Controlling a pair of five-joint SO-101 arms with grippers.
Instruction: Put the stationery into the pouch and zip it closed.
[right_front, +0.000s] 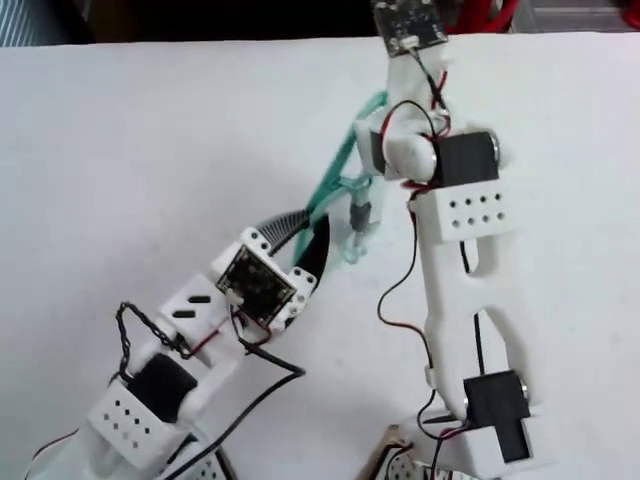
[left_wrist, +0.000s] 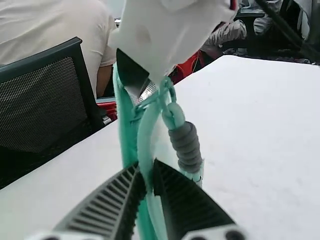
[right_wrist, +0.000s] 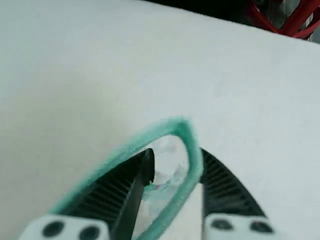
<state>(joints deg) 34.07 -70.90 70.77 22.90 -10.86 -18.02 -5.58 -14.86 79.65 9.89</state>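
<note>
Behind the white bench (left_wrist: 260, 125) stands a black mesh chair (left_wrist: 45, 105). Held up between the two arms is the pouch (left_wrist: 125, 135), clear with a teal rim. The left tool (left_wrist: 147, 171) is clamped on the rim at the pouch's lower end. The right tool (right_wrist: 175, 152) is at the upper end. Its jaws stand apart, one inside the loop of the rim and the other outside it. Just under the right tool sits a metal slider (left_wrist: 148, 91). Below that is a grey ribbed piece (left_wrist: 186, 146) — a pen grip or a zip tab, I cannot tell which.

By my reading, zipping is the step in hand. The rim's long axis runs from one tool to the other, so the slider would have to travel along that line. The right arm is much the nearer to the slider — the left serves as anchor, to hold the rim taut.
</note>
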